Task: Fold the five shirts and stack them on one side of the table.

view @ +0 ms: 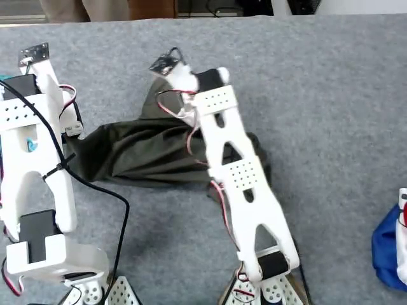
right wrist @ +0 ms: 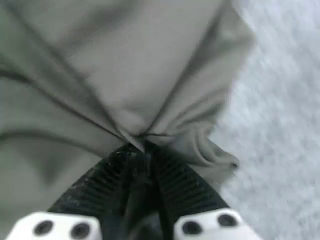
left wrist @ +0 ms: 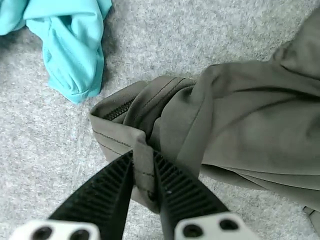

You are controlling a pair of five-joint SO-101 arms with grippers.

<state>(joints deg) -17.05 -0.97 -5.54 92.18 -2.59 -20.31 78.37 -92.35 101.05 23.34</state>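
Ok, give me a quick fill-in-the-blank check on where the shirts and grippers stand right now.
1. The left gripper is ____ on a hem of the olive shirt.
2. The right gripper pinches that shirt too, so ____ grippers hold it.
3. The loose shirt beside it in the left wrist view is ____.
4. The bundle at the high view's right edge is ____.
Missing words: shut; two; turquoise; blue.

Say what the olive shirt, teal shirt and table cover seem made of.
Olive shirt: matte woven cloth, maybe cotton; stitched seams, soft folds.
Teal shirt: thinner, smoother cloth, perhaps synthetic; slight sheen.
Table cover: grey felt or carpet; fuzzy nap.
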